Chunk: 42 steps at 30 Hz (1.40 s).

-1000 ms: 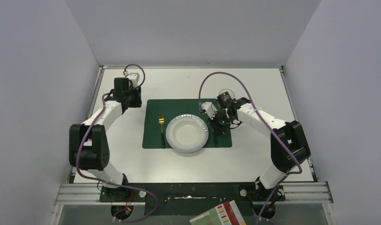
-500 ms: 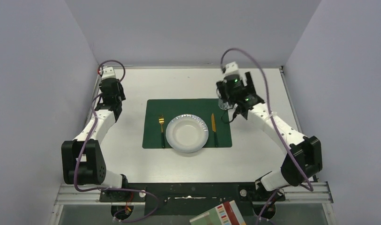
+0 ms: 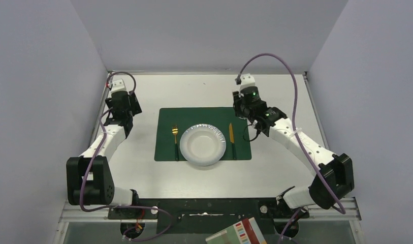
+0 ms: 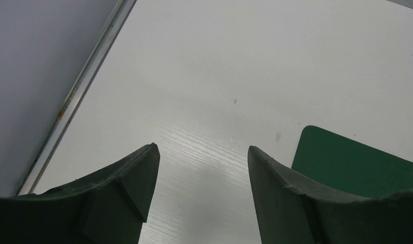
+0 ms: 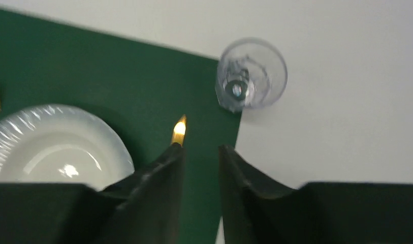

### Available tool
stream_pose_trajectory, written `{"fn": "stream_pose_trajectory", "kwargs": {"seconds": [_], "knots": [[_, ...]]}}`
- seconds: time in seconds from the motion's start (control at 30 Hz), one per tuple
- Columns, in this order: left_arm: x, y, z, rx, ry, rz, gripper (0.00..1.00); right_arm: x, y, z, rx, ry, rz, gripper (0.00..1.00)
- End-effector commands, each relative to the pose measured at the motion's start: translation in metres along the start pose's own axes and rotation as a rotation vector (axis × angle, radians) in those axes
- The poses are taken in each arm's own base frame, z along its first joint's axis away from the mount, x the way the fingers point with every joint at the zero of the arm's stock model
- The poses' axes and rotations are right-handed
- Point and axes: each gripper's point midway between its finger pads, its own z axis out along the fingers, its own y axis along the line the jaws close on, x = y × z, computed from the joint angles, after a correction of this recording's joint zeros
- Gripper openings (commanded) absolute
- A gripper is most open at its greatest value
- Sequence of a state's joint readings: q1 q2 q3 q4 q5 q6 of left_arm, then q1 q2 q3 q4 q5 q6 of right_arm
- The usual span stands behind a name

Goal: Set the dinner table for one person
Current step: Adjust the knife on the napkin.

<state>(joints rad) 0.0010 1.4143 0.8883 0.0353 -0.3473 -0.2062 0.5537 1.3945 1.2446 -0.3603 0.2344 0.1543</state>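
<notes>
Right wrist view's kinda blurry; the knife (image 5: 180, 130) hides behind the right hand (image 5: 200, 149), just its gold tip showing, and the plate (image 5: 26, 124) gets cut off.

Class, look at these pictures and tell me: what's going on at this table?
A robot is setting a place for one on a white table. A green placemat holds a white plate, with a gold fork on its left and a gold knife on its right. A clear glass stands at the placemat's far right corner. Nothing is held: the left gripper hovers open over the table beside the placemat, and the right gripper is open near the glass.
</notes>
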Motion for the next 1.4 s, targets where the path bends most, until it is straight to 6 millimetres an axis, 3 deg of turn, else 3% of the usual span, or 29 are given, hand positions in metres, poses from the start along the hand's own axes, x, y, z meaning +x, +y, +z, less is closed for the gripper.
{"fn": "stream_pose_trajectory", "kwargs": {"seconds": [0.0, 0.07, 0.13, 0.23, 0.43, 0.5, 0.6, 1.07, 1.37], "knots": [[-0.014, -0.015, -0.016, 0.094, -0.073, -0.095, 0.57, 0.098, -0.002, -0.003, -0.023, 0.234, 0.035, 0.22], [-0.009, -0.01, -0.018, 0.081, -0.07, -0.147, 0.42, 0.132, 0.003, -0.008, -0.054, 0.305, 0.044, 0.03], [-0.005, -0.007, -0.016, 0.061, -0.059, -0.164, 0.27, 0.154, 0.005, -0.009, -0.06, 0.348, 0.048, 0.0], [-0.002, -0.008, -0.017, 0.066, -0.058, -0.183, 0.15, 0.169, 0.006, -0.007, -0.084, 0.36, 0.018, 0.0], [0.002, -0.008, -0.013, 0.061, -0.054, -0.178, 0.14, 0.185, 0.038, -0.013, -0.313, 0.396, -0.059, 0.0], [0.004, -0.007, -0.012, 0.058, -0.054, -0.178, 0.14, 0.193, 0.059, -0.025, -0.504, 0.411, -0.143, 0.0], [0.006, -0.004, -0.011, 0.047, -0.057, -0.178, 0.14, 0.202, 0.066, -0.027, -0.57, 0.429, -0.21, 0.0], [0.008, -0.005, -0.007, 0.043, -0.038, -0.181, 0.08, 0.203, 0.041, -0.019, -0.433, 0.39, -0.273, 0.0], [0.011, -0.006, -0.003, 0.042, -0.031, -0.179, 0.08, 0.205, 0.013, -0.006, -0.468, 0.352, -0.616, 0.0]]}}
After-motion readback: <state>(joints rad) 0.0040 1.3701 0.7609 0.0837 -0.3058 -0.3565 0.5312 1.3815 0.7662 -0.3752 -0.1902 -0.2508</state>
